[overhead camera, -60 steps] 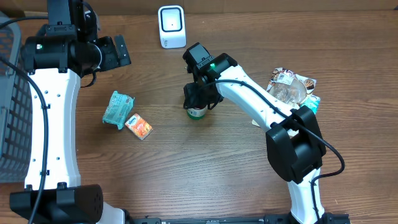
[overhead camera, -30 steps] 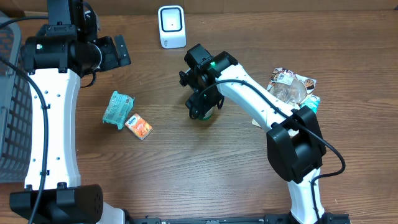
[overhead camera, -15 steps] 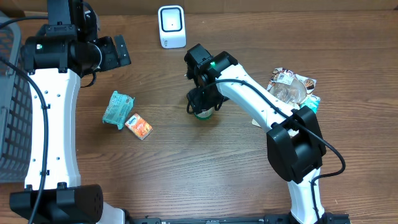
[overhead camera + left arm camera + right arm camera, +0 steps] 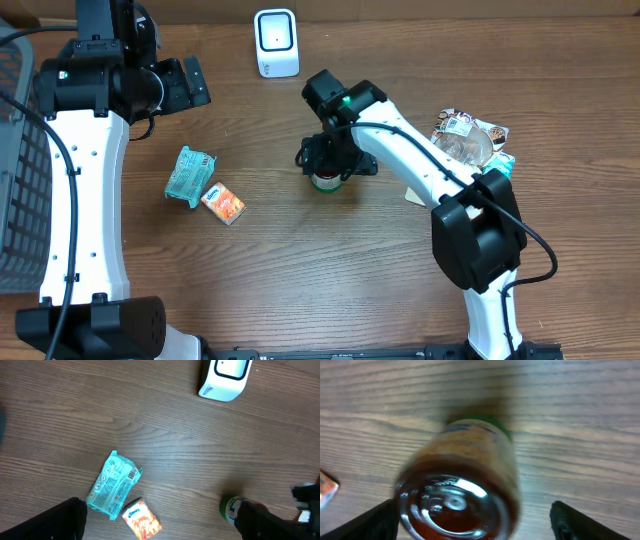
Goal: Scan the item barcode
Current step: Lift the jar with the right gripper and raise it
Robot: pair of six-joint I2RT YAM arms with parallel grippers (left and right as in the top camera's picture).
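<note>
The item is a glass jar with a green lid, standing lid-down on the wooden table; the right wrist view looks onto its glass bottom. My right gripper hangs over the jar, open. The jar sits between the jaws, with a clear gap to the right finger. No barcode shows on it. The white scanner stands at the table's back edge and also appears in the left wrist view. My left gripper is open and empty, held high at the back left, far from the jar.
A teal packet and an orange tissue pack lie left of the jar. A pile of wrapped items lies at the right. A grey basket sits at the left edge.
My right gripper's jaws have spread wider around the jar, and its wrist has shifted slightly right. The jar has shifted slightly right. The left arm has not moved.
</note>
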